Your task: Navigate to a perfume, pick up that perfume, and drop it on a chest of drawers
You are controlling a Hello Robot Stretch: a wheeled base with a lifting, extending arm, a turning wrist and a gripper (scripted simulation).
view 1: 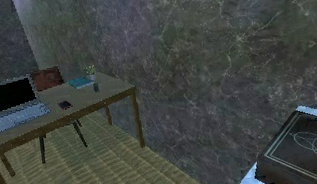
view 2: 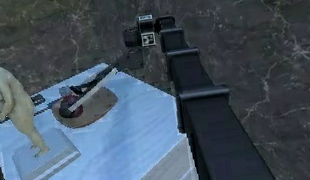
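Got the dark two-finger gripper (view 2: 137, 37) up by the pale blue flat cabinet top (view 2: 121, 148), probably high to clear it, can't tell jaws or load, maybe pegging that small dark red blob (view 1: 96, 86) right at the fingers as the perfume.

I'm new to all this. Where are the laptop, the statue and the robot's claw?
Laptop (view 1: 11, 96), forward view: on its dark screen.
Statue (view 2: 9, 95), arm side view: on its torso.
Claw (view 2: 132, 38), arm side view: at its finger end.
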